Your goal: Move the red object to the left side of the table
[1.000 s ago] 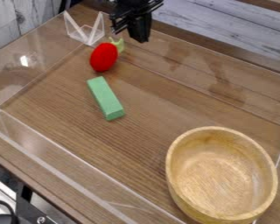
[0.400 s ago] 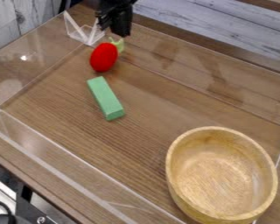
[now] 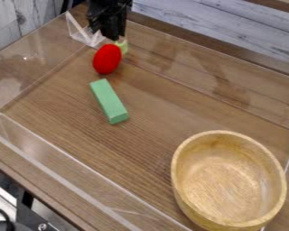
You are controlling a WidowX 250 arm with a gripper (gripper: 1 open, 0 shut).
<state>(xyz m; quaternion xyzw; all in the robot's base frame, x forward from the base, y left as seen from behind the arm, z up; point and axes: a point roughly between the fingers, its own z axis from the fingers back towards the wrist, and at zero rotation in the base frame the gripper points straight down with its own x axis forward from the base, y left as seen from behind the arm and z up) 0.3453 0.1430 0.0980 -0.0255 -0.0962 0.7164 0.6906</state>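
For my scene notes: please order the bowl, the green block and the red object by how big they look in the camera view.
1. Bowl, clearly largest, though also nearest the camera.
2. Green block.
3. Red object, smallest, but farther away, so its gap from the block is unsure.

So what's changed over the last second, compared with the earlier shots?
The gripper has slid left along the back of the table, from right of the red object to just above it. Nothing is visibly grasped. The red object, green block and wooden bowl stayed put.
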